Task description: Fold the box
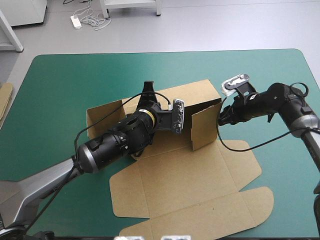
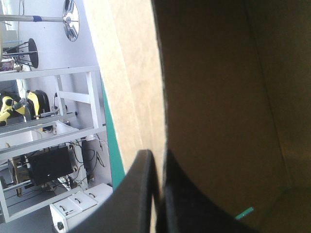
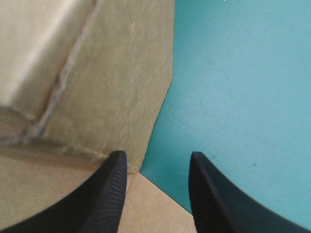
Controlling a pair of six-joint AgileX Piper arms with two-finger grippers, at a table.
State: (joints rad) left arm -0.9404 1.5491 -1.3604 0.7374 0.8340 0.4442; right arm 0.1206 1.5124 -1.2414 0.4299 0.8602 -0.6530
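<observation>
Standing partly raised near the middle of the counter, the brown box (image 1: 200,175) has its far wall and two short side walls up, while the lid panel and its flaps lie flat on the cover toward the near edge. The teal-green cover (image 1: 60,80) spreads smooth and unwrinkled to every rounded corner of the counter.

The left arm (image 1: 110,145) reaches in from the near left corner, across the box's floor to the far wall. Its jaws are all but closed on the top edge of that wall: in the left wrist view the two black fingers (image 2: 138,194) meet with the thin board edge (image 2: 146,97) pinched between them, one on the outer face and one inside the shaded tray.

The right arm (image 1: 280,97) comes in from the right edge and ends just beside the outer face of the upright right side wall. Its jaws stand apart and grip nothing; in the right wrist view one finger (image 3: 109,194) hangs over the flat board (image 3: 97,73) at the wall's foot, the other over bare cover (image 3: 243,73).

An edge of more brown board (image 1: 5,100) shows off the counter's left edge. Beyond the far edge lies pale grey floor (image 1: 200,30), with a white power strip (image 1: 75,21) and its loose cable
</observation>
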